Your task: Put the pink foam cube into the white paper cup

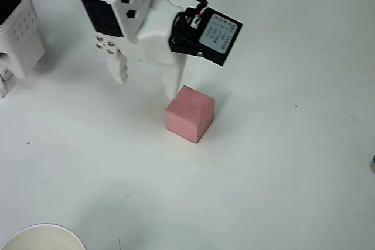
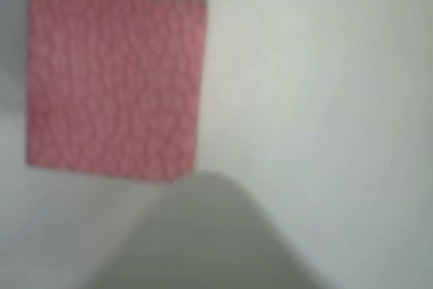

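1. On the white table (image 1: 281,162), my claw (image 1: 146,86) stood half open, grasping nothing.
2. One fingertip (image 1: 171,90) sat just beside the pink foam cube (image 1: 190,113).
3. Well apart, the white paper cup (image 1: 41,237) waited at the overhead view's bottom left edge.

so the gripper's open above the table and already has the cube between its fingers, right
Not quite. The overhead view shows the gripper open above the table, but the cube sits outside its fingers, beside the right one, not between them.
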### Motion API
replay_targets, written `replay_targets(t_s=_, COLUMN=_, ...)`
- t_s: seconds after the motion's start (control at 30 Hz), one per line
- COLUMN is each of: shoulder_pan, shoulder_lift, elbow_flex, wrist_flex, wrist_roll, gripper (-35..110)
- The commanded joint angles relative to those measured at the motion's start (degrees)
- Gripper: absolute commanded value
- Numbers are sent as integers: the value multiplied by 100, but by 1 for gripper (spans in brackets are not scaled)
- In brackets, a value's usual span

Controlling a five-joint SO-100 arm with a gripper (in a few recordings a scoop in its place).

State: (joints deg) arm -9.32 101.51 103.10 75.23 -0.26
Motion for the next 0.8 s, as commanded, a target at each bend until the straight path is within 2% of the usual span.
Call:
replay_targets(t_s=0.0, shoulder_pan=-158, shoulder_lift=-501, elbow_flex=-1187, wrist_flex=0, wrist_roll=62, gripper=37)
replay_targets(t_s=0.27, shoulder_pan=-369, shoulder_lift=-1011, elbow_flex=-1494, wrist_flex=-26, wrist_roll=396, gripper=41)
replay_targets(t_s=0.77, shoulder_pan=-545, shoulder_lift=-2127, elbow_flex=-2347, wrist_flex=-26, wrist_roll=290, gripper=46)
